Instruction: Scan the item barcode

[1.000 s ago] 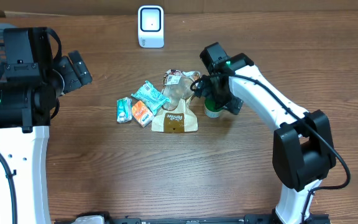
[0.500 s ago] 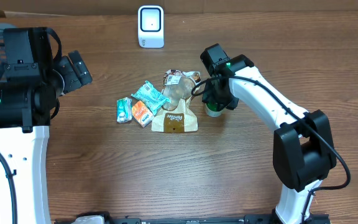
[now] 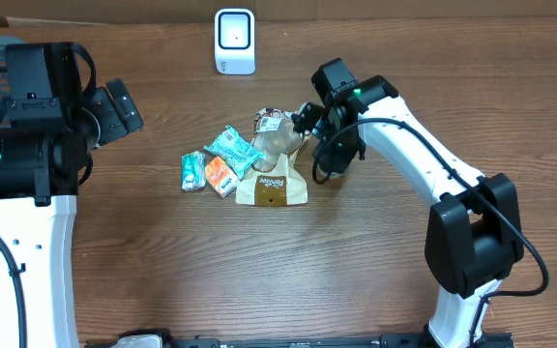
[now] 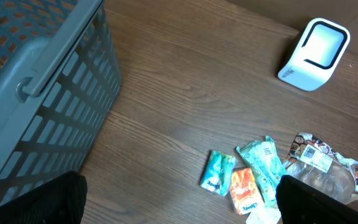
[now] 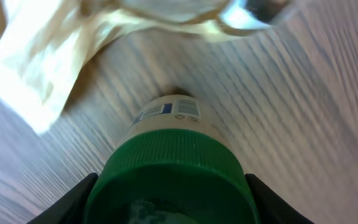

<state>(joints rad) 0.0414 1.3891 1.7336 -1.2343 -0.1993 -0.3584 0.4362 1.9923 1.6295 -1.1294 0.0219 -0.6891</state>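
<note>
Just right of centre, the right gripper has pinched the green-capped bottle and started twisting its cap — letting go and gripping the cap again comes next.

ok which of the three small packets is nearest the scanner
The big teal packet; the orange packet and green packet lie farther from the scanner.
</note>
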